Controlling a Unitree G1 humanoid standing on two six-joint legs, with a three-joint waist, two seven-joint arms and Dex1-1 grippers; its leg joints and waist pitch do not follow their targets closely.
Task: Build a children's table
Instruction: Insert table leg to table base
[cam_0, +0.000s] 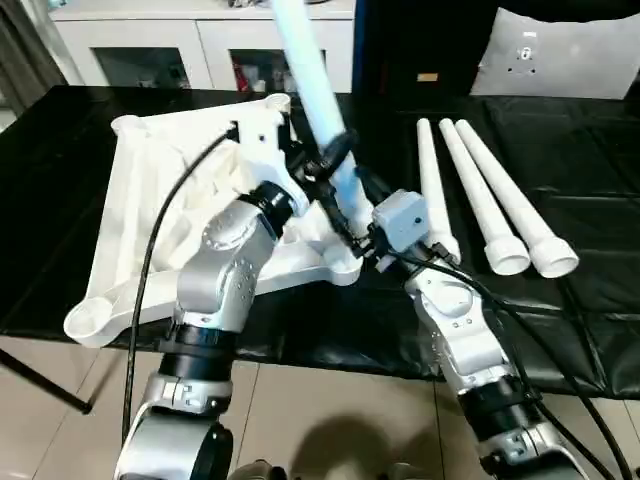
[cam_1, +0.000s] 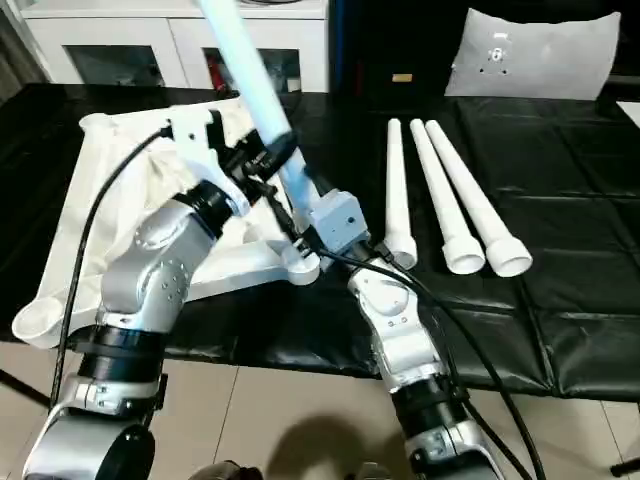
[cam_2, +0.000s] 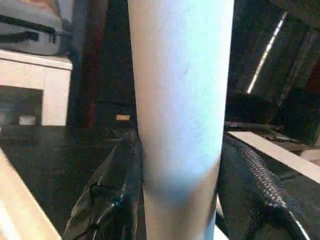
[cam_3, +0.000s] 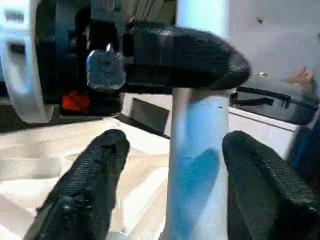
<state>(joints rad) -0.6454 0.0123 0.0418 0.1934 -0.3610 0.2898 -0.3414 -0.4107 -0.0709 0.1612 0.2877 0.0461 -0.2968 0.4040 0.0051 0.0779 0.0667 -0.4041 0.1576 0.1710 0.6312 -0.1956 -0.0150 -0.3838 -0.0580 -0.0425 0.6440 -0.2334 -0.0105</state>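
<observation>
Your table top (cam_0: 150, 215) lies ribbed side up on the black work surface (cam_1: 560, 300), reaching away to the left of both claws, its near corner socket (cam_0: 340, 268) directly below them. The leg (cam_0: 312, 85) being fitted is held above that socket, long axis nearly upright and leaning slightly away from you. Your left gripper (cam_0: 325, 160) is clenched around its shaft above the socket. Your right gripper (cam_3: 170, 200) sits lower, its fingers (cam_3: 92, 185) spread to either side of the shaft with gaps showing, so it looks released. The left arm has the hold, so any push down along the leg falls to it.

Three spare legs (cam_1: 440, 195) lie well to the right of the right claw.

The right wrist view gives the clearance around the shaft; the head views hide it.
</observation>
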